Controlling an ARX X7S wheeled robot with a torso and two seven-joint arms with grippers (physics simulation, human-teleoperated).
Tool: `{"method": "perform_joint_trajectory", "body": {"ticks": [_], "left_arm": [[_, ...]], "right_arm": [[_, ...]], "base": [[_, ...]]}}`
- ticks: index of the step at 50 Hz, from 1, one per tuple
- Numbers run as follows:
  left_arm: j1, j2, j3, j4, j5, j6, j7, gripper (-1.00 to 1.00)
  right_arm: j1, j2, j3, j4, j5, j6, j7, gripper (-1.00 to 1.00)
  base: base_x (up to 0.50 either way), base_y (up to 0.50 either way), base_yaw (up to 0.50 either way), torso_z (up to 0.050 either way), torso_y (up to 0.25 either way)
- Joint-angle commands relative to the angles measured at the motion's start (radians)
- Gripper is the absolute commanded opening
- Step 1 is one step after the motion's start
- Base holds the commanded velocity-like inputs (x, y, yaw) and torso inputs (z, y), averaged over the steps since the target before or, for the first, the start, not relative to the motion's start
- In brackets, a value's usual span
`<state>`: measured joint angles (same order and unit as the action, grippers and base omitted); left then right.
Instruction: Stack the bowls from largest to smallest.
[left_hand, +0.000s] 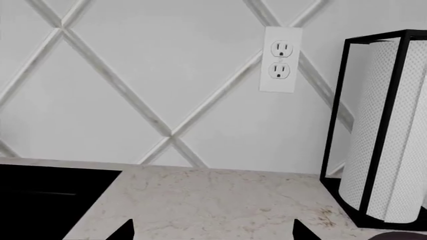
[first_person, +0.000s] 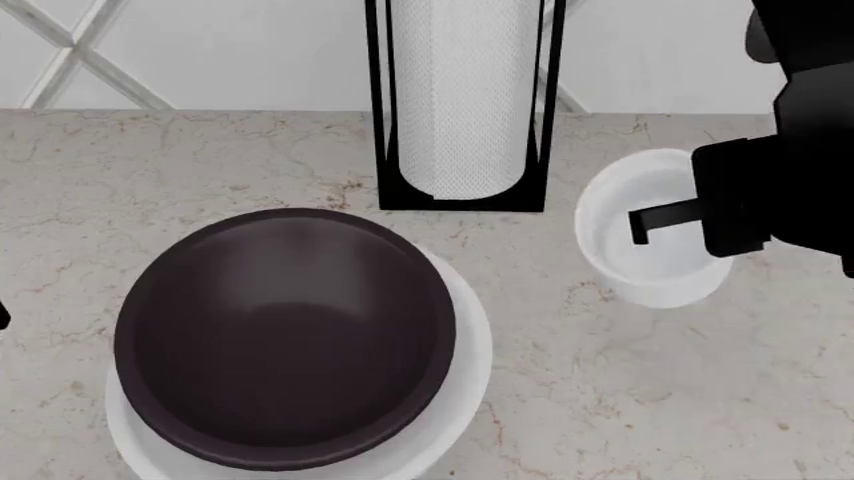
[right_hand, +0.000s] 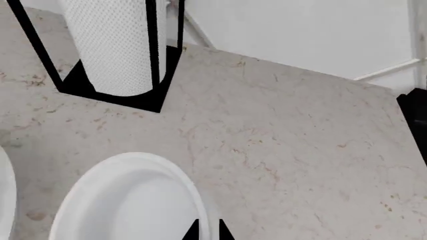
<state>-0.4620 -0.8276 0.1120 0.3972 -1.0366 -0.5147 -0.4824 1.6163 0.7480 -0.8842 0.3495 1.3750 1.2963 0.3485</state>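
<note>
The medium dark brown bowl (first_person: 287, 335) sits nested inside the large white bowl (first_person: 470, 350) at the front left of the counter. The small deep white bowl (first_person: 627, 265) is held tilted above the counter to their right, and also shows in the right wrist view (right_hand: 127, 200). My right gripper (right_hand: 207, 231) has its two fingertips close together astride the small bowl's rim, one inside and one outside; it shows over that bowl in the head view (first_person: 657, 222). My left gripper (left_hand: 213, 231) is open and empty above bare counter, facing the wall.
A white paper-towel roll (first_person: 463, 90) in a black frame stands against the wall behind the bowls, seen also in the wrist views (left_hand: 387, 130) (right_hand: 113, 45). A wall outlet (left_hand: 280, 60) is on the tiled backsplash. A black surface (left_hand: 40, 200) borders the counter.
</note>
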Motion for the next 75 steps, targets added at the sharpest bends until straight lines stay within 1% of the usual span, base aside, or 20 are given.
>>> {"method": "perform_joint_trajectory", "body": {"ticks": [1, 5, 14, 38, 54, 67, 75], "left_arm": [[0.021, -0.008, -0.017, 0.004, -0.005, 0.013, 0.002, 1.00], [0.028, -0.011, -0.026, 0.007, -0.010, 0.017, 0.002, 1.00], [0.047, -0.016, -0.041, 0.011, -0.013, 0.028, 0.000, 1.00], [0.061, -0.030, -0.062, 0.023, -0.028, 0.030, -0.007, 1.00], [0.077, -0.039, -0.079, 0.030, -0.035, 0.036, -0.010, 1.00], [0.097, -0.047, -0.093, 0.039, -0.038, 0.042, -0.012, 1.00], [0.104, -0.050, -0.099, 0.041, -0.040, 0.044, -0.014, 1.00]], "right_arm": [[0.095, -0.041, 0.044, -0.048, 0.018, 0.009, -0.010, -1.00], [0.116, -0.067, 0.044, -0.043, 0.022, 0.010, -0.020, -1.00], [0.153, -0.164, 0.020, -0.007, -0.007, -0.028, -0.111, -1.00], [0.183, -0.306, -0.031, 0.112, -0.075, -0.115, -0.266, -1.00], [0.162, -0.362, -0.032, 0.116, -0.057, -0.136, -0.302, -1.00], [0.150, -0.414, -0.053, 0.166, -0.075, -0.168, -0.364, -1.00], [0.130, -0.420, -0.055, 0.156, -0.064, -0.167, -0.370, -1.00]], "base": [[0.00, 0.00, 0.00, 0.000, 0.000], [0.00, 0.00, 0.00, 0.003, 0.003], [0.00, 0.00, 0.00, 0.000, 0.001], [0.00, 0.00, 0.00, 0.000, 0.001], [0.00, 0.00, 0.00, 0.000, 0.001], [0.00, 0.00, 0.00, 0.001, 0.001], [0.00, 0.00, 0.00, 0.000, 0.001]]}}
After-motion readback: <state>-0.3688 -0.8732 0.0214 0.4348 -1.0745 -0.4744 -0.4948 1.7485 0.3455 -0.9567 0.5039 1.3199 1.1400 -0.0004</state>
